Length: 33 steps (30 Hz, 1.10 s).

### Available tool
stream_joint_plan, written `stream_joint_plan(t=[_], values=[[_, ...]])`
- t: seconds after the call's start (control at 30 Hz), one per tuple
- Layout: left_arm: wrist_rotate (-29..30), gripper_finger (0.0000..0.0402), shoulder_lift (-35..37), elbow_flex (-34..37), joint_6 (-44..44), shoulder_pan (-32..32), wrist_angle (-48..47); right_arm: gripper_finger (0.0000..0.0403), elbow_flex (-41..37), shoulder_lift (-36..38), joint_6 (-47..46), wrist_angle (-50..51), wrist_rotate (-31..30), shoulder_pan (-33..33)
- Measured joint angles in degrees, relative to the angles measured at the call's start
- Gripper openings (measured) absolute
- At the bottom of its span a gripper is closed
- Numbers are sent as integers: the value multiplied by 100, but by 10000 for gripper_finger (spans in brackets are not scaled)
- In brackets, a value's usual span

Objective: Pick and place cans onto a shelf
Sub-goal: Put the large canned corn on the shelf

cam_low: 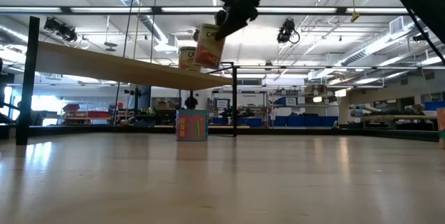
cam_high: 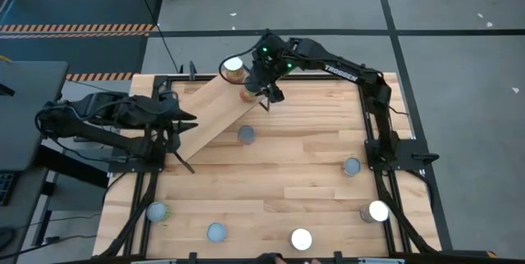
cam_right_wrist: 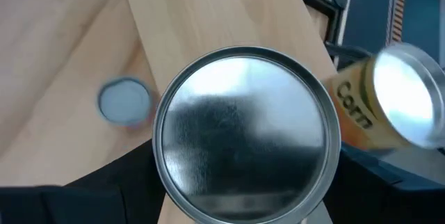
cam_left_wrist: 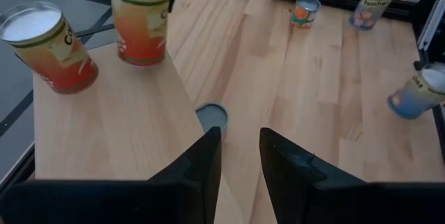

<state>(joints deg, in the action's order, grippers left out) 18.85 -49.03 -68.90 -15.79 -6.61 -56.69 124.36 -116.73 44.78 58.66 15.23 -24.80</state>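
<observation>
The shelf point(cam_high: 209, 116) is a light-wood plank that slants across the table's far left. One orange-labelled can point(cam_high: 234, 67) stands on its far end. My right gripper point(cam_high: 257, 82) is over that end, shut on a second orange-red can point(cam_low: 208, 45), whose silver top point(cam_right_wrist: 243, 133) fills the right wrist view. My left gripper point(cam_high: 190, 120) is at the shelf's near left end. Its fingers point(cam_left_wrist: 208, 161) stand a narrow gap apart, with shelf, table and several cans showing beyond them. My right gripper pinches the can's upper end, by its rim point(cam_right_wrist: 158, 147), with one finger on either side. The fingers come slanting down from the far right. The can is tilted just over the shelf's far end point(cam_low: 208, 78). I cannot tell whether its bottom touches the wood.
Several more cans stand on the table: one beside the shelf point(cam_high: 246, 135), one at the right point(cam_high: 351, 166), and others along the near edge point(cam_high: 216, 232) point(cam_high: 301, 238) point(cam_high: 377, 211) point(cam_high: 157, 211). Black rails point(cam_high: 373, 125) frame the tabletop.
</observation>
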Motion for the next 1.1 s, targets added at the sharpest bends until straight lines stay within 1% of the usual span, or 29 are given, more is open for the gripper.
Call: stream_joint_plan(t=[0.23,0.4,0.53,0.83,0.97,1.1], values=[[0,105,-108,0,11,2,-9,316,2,-170,41,26,-42,-150],[0,105,-123,0,11,2,2,341,4,-231,-24,-175,105,-156],[2,105,-121,0,13,2,6,354,2,-231,-46,-270,93,-143],[2,105,-121,0,13,2,7,356,0,-231,-160,-348,153,-143],[2,105,-123,0,13,2,7,356,-2,-231,-360,-369,431,-142],[2,105,-121,0,13,2,4,357,-2,-231,-408,-408,402,-122]])
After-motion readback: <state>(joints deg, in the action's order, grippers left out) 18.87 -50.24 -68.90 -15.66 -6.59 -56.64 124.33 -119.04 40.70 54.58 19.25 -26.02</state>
